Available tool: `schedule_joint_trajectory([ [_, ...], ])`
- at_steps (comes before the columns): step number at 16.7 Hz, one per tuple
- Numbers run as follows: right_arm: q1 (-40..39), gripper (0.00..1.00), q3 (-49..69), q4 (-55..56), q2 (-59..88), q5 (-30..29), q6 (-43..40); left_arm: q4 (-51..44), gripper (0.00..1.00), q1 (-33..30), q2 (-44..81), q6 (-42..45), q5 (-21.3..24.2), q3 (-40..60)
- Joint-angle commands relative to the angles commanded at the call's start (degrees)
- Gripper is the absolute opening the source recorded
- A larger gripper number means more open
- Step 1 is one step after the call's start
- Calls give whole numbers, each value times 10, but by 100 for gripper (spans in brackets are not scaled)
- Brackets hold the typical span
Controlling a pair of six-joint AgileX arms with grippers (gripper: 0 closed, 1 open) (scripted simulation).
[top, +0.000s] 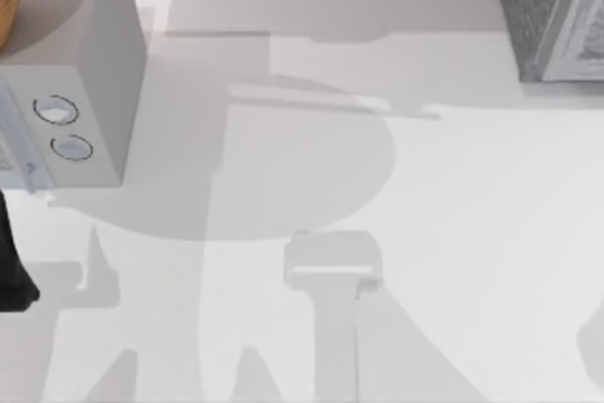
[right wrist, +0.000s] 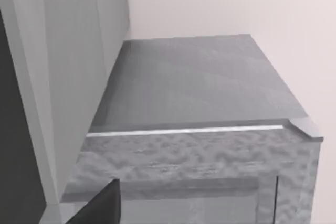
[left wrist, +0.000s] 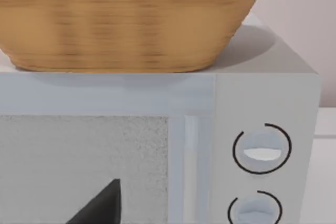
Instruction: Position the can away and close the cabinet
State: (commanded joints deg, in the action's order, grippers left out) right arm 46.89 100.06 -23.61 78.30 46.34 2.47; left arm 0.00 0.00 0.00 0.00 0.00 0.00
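Observation:
The cabinet point(top: 552, 16), a dark grey speckled box, stands at the table's far right corner, with a paler white-framed panel point(top: 585, 40) on its right side. The right wrist view looks down on the cabinet's flat top point(right wrist: 199, 82) and speckled front edge from close by, with a dark part of my right gripper point(right wrist: 102, 208) low in the picture, short of the cabinet. My left gripper point(left wrist: 102, 208) hangs in front of the pale grey box with two dials. The can is out of view. Whether the cabinet's door stands open cannot be told.
The pale grey box with two round dials point(top: 90, 92) stands at the far left, with a wicker basket point(left wrist: 126, 19) on top. A black part of my left arm point(top: 11, 266) shows at the left edge. A tall pale grey panel point(right wrist: 73, 77) rises beside the cabinet.

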Motion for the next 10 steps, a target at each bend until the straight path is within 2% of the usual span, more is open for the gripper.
schedule_joint_trajectory([
  [10,-263,100,4,1,-20,-261,-13,0,100,0,0,0,0,0],
])
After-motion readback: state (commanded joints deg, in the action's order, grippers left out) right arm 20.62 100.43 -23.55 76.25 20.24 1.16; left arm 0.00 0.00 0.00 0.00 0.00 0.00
